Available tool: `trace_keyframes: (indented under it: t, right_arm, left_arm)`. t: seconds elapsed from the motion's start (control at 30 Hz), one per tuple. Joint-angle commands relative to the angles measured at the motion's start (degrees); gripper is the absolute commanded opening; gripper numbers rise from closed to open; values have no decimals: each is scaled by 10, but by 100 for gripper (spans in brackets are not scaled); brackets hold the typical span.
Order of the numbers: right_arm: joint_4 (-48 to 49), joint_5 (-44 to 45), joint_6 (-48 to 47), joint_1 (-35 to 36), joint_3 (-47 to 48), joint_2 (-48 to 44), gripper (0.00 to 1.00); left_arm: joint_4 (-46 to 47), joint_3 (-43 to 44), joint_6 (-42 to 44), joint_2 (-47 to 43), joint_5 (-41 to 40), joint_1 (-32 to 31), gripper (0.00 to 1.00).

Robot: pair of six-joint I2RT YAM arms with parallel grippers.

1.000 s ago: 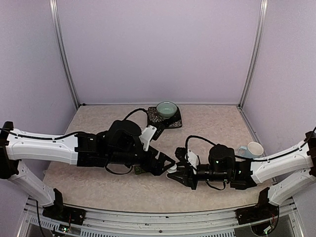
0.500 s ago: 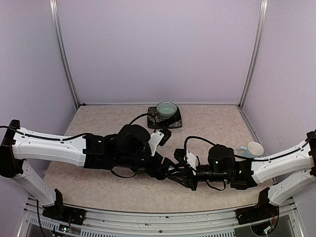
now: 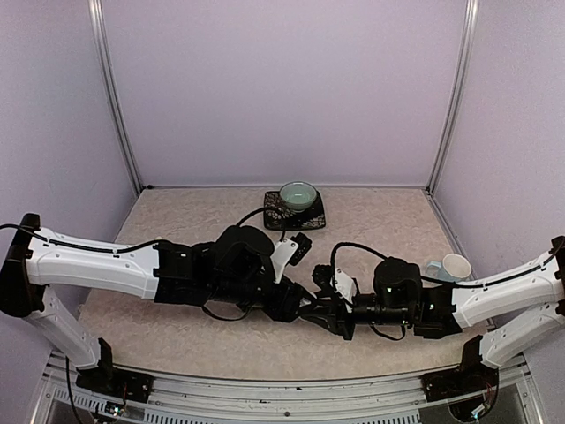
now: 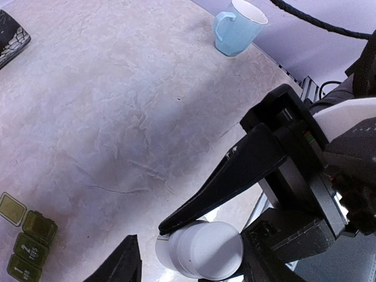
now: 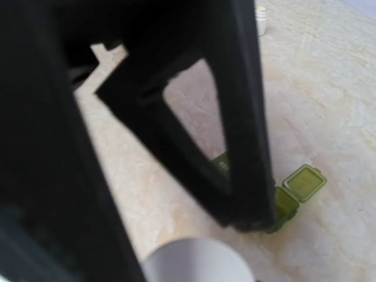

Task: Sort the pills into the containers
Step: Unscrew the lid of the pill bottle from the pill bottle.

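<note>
A white pill bottle point(image 4: 205, 252) hangs low over the table, with my right gripper point(image 3: 325, 314) shut on it. One of its fingers point(image 4: 229, 170) lies along the bottle's side. My left gripper point(image 4: 191, 263) straddles the bottle's capped end. Its right finger touches the bottle and its left finger point(image 4: 123, 264) stands a little off it, so it is open. The same bottle point(image 5: 197, 261) shows blurred at the bottom of the right wrist view. The containers point(image 4: 26, 247), a dark green strip with one lid point(image 4: 12, 208) flipped open, lie on the table nearby. They show again as the containers point(image 5: 288, 202) behind the left fingers. No pills are in view.
A pale blue mug point(image 4: 235, 29) stands near the right edge, the same mug point(image 3: 450, 265) lying beside the right arm. A teal bowl point(image 3: 298, 194) sits on a black mat point(image 3: 313, 216) at the back. Both arms stretch low across the front of the table.
My left arm has moved right until its gripper met the right gripper. Its jaws have narrowed around the bottle's capped end. The right arm has stayed still.
</note>
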Motion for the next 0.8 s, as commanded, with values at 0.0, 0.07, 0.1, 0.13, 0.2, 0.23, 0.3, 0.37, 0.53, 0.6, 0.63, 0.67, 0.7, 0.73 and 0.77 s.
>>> trace_keyframes:
  t: [0.0, 0.07, 0.1, 0.13, 0.2, 0.23, 0.3, 0.37, 0.53, 0.6, 0.63, 0.67, 0.7, 0.73, 0.77]
  right_arm:
    - [-1, -6, -6, 8, 21, -12, 32]
    - [-3, -10, -6, 9, 25, -9, 33]
    - [-4, -10, -6, 9, 26, -8, 33]
    - [-5, -11, -6, 9, 28, -7, 33]
    - [-5, -14, -4, 10, 29, -6, 32]
    - [-6, -14, -3, 10, 31, -6, 33]
    - [-8, -16, -3, 10, 34, -6, 33]
    - [-9, -16, -3, 11, 37, -4, 33]
    - [-10, -10, -1, 11, 40, -4, 36]
    - [-11, -6, 0, 12, 41, -5, 37]
    - [-11, -3, 1, 11, 42, -6, 37]
    - [-12, -1, 3, 11, 43, -6, 38]
    - [-13, 1, 4, 11, 43, -7, 38]
    - [-13, 4, 6, 11, 44, -8, 40]
    - [-14, 6, 7, 11, 43, -9, 42]
  left_arm:
    - [1, 13, 6, 12, 0, 0, 52]
    - [3, 14, 9, 15, 2, -1, 47]
    - [4, 15, 11, 17, 4, -1, 45]
    - [4, 16, 11, 18, 5, -1, 43]
    - [6, 17, 13, 20, 10, -1, 40]
    - [7, 18, 14, 22, 12, -1, 39]
    - [9, 18, 14, 23, 14, -1, 35]
    - [10, 16, 14, 23, 14, -1, 30]
    - [12, 12, 12, 22, 11, -1, 18]
    - [12, 12, 11, 21, 11, 0, 13]
    - [12, 12, 10, 20, 11, -1, 12]
    - [12, 11, 10, 19, 8, -1, 12]
    - [12, 10, 9, 17, 5, 0, 12]
    - [12, 10, 8, 14, 1, 0, 12]
    - [12, 10, 7, 11, -2, 0, 12]
